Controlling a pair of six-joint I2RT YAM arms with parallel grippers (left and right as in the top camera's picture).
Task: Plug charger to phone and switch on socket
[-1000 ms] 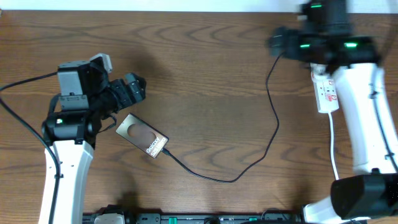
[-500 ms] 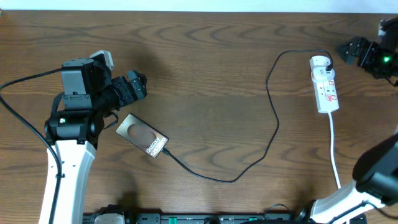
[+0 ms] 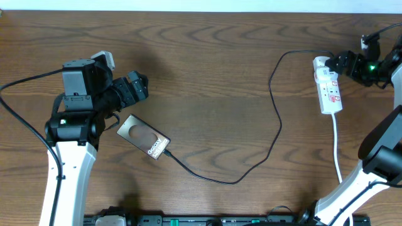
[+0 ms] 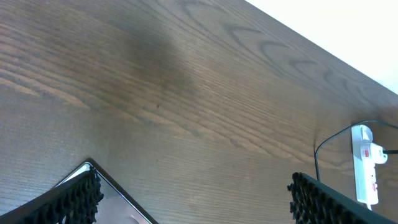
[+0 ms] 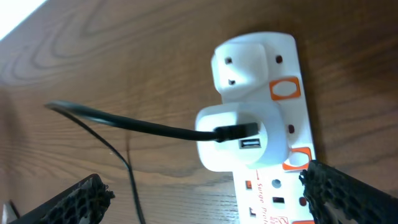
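Note:
The phone (image 3: 144,138) lies flat and slanted on the table, brownish screen up, just below my left gripper (image 3: 139,86). That gripper is open and empty, and its left finger (image 4: 74,199) hangs over a corner of the phone (image 4: 118,202). The charger (image 3: 276,135), a thin black cable, runs from the phone's lower-right end in a wide loop up to a white adapter (image 5: 239,143) plugged into the socket (image 3: 328,88). Whether its tip is seated in the phone I cannot tell. My right gripper (image 3: 338,63) hovers open at the socket's (image 5: 280,193) top end, over its orange switches (image 5: 286,89).
The socket's white cord (image 3: 337,150) trails toward the front edge on the right. My left arm's thick black cable (image 3: 22,132) loops at the far left. A black rail (image 3: 207,221) runs along the front edge.
The right arm swung away from over the socket to the far right, then came back so its gripper is at the socket's top end. The left arm, phone and cable stayed put.

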